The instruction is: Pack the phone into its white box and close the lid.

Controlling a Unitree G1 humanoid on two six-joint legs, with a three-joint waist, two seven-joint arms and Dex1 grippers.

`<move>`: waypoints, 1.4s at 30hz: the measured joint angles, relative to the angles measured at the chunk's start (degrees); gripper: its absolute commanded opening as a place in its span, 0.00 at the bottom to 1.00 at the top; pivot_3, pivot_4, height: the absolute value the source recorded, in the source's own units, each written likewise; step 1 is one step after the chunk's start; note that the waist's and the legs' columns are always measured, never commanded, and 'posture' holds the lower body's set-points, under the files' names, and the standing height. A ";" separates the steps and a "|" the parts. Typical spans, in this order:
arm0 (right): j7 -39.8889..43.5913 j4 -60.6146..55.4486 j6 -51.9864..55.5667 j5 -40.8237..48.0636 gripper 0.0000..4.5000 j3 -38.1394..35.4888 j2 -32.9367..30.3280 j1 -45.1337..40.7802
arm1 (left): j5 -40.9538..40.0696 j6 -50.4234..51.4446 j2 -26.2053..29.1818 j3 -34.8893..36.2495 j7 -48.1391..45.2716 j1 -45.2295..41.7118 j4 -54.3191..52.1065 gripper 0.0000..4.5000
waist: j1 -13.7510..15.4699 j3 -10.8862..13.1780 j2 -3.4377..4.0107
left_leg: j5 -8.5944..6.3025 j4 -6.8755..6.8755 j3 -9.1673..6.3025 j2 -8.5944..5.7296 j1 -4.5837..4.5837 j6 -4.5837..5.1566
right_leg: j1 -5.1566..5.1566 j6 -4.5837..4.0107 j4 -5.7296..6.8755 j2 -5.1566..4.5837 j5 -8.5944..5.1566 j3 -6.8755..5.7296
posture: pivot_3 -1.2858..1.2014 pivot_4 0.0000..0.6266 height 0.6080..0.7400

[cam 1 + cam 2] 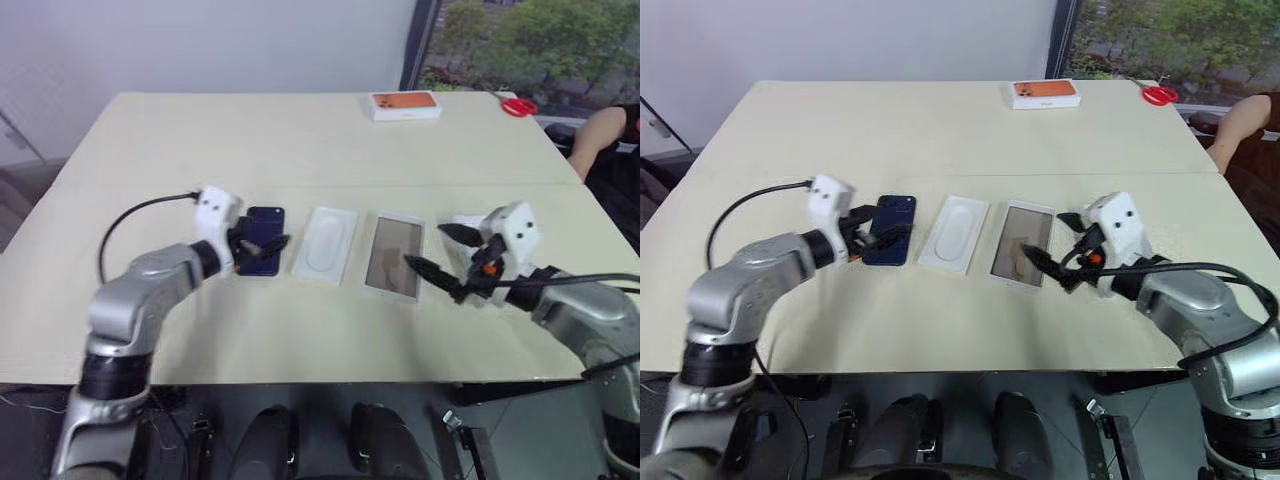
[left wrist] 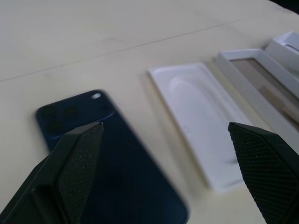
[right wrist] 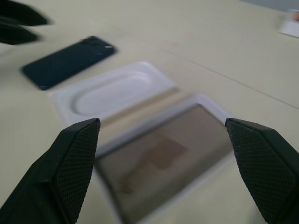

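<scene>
Left gripper [image 1: 262,246] is seen with its jaws spread wide and holding nothing, poised at the near left edge of the phone [image 1: 264,238], which lies flat on the table [image 1: 300,130] with its long axis running away from the robot. Right gripper [image 1: 440,256] is likewise wide and holding nothing, just beside the near right corner of the white box [image 1: 393,256], which is open with a brownish inside showing. Between phone and box a thin white insert [image 1: 327,244] is laid, parallel to both. The phone is judged nearer the left arm, so a pickup there is expected. From the left wrist view the camera cluster [image 2: 58,117] on the phone is made out. A white piece [image 2: 286,45] past the box is glimpsed there; whether it is the lid cannot be told
</scene>
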 measured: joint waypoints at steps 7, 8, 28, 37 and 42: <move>-4.04 -4.60 1.58 0.38 1.00 2.97 2.24 1.33 | 0.79 17.82 -9.62 -3.48 8.99 -12.19 8.24 1.00 | -0.12 0.01 -0.04 | -0.01 0.01 -0.04 -0.04 0.03 0.04 | 0.05 0.15 0.04 0.10 -0.05 -0.05 | 0.52 0.24 1.00; -4.18 -4.82 1.66 0.46 1.00 2.90 2.23 1.85 | 1.13 19.25 -10.50 -3.46 9.72 -12.80 9.06 1.00 | -0.27 0.01 -0.04 | -0.01 0.01 -0.03 -0.04 0.06 0.04 | 0.05 0.15 0.05 0.10 -0.05 -0.04 | 0.52 0.24 1.00; -6.41 -6.20 1.77 1.29 1.00 1.75 1.89 4.12 | 4.44 34.50 -20.49 6.20 16.27 -18.67 17.78 0.27 | 0.00 -0.01 -0.05 | -0.01 0.02 -0.07 -0.03 0.13 0.03 | 0.14 0.14 0.08 0.12 -0.06 -0.03 | 0.52 0.24 1.00; -6.78 -6.25 1.77 1.23 1.00 1.84 1.89 4.34 | 4.89 36.29 -22.02 12.02 16.28 -20.09 18.65 0.01 | -0.17 -0.01 -0.06 | -0.01 0.01 -0.07 -0.02 0.15 0.03 | 0.13 0.14 0.09 0.13 -0.06 -0.03 | 0.52 0.24 1.00; -6.74 -6.25 1.74 1.13 1.00 1.75 1.84 5.58 | 3.75 36.49 -22.74 19.85 15.40 -21.18 18.74 0.01 | -0.10 -0.01 -0.06 | -0.01 0.01 -0.07 -0.02 0.14 0.03 | 0.13 0.14 0.09 0.12 -0.05 -0.03 | 0.52 0.24 1.00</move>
